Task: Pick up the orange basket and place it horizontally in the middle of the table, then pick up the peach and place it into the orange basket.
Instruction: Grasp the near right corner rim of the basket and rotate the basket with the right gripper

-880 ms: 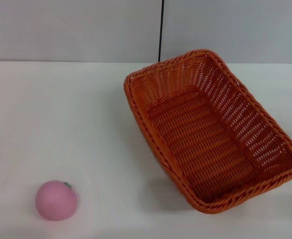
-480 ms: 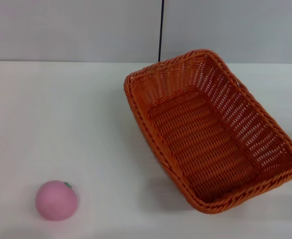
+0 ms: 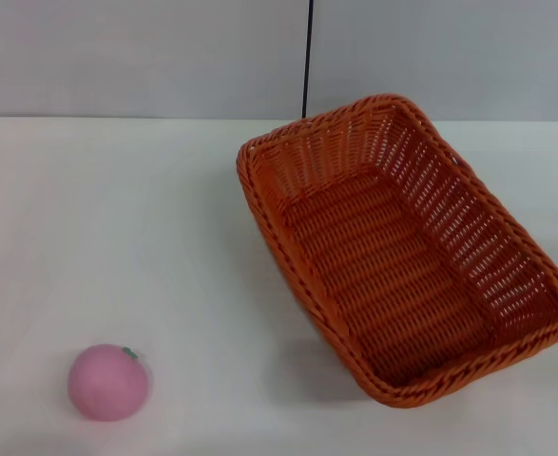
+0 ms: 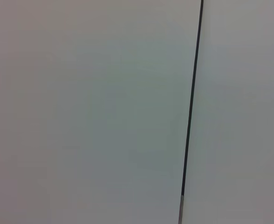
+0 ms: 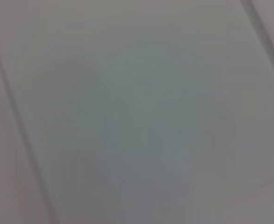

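Observation:
The orange basket lies empty on the right half of the white table in the head view, turned diagonally, one short end toward the back wall and the other toward the front right edge. The pink peach rests alone near the table's front left, far from the basket. Neither gripper shows in any view. Both wrist views show only plain grey wall, with a dark seam in the left wrist view.
A grey wall with a dark vertical seam runs behind the table. Bare white tabletop lies between the peach and the basket.

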You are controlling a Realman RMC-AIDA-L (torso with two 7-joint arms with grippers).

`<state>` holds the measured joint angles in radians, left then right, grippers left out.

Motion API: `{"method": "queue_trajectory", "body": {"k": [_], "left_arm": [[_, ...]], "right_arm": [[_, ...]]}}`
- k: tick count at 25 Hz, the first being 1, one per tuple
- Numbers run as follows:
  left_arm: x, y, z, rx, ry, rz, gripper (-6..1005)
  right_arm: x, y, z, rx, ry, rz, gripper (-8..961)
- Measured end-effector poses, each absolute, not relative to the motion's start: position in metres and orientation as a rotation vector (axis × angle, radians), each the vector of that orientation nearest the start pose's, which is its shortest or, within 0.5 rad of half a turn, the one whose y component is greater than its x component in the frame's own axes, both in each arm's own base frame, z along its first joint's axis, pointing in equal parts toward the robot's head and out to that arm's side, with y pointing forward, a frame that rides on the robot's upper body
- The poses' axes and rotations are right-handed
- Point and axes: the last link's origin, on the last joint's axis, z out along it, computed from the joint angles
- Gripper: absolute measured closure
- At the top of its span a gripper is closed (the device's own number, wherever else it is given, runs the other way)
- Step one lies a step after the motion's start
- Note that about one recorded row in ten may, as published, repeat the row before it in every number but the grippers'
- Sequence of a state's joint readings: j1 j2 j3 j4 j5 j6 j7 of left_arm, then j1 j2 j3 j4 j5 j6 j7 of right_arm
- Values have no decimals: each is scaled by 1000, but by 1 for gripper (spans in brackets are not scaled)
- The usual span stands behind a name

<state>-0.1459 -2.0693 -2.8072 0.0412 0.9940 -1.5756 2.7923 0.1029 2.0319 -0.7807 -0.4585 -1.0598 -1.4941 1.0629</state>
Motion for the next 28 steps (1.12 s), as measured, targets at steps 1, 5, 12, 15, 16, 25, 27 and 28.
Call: {"method": "queue_trajectory", "body": {"k": [1,5,12,15,16,25,27,28], "left_arm": [[-399,200,40,-1276,-600,-764,193],[-399,200,40,-1277,-603,-762,194],[-402,197,39,-1275,-616,-748,196],[-403,195,39,-1273,-624,-742,197],[-404,195,39,-1273,-626,-740,197],[-408,194,37,-1275,-653,-716,200],[-409,194,36,-1275,-657,-713,200],[-409,194,36,-1275,-657,-713,201]], "right_arm": [[365,244,81,-1786,775,1089,113],[351,254,114,-1926,963,1024,114],[322,273,166,-2098,1325,775,116],[315,282,184,-2138,1428,677,115],[312,287,187,-2152,1454,643,115],[289,331,166,-2332,1586,345,116],[284,340,157,-2354,1584,322,115],[282,345,152,-2357,1579,313,115]]}}
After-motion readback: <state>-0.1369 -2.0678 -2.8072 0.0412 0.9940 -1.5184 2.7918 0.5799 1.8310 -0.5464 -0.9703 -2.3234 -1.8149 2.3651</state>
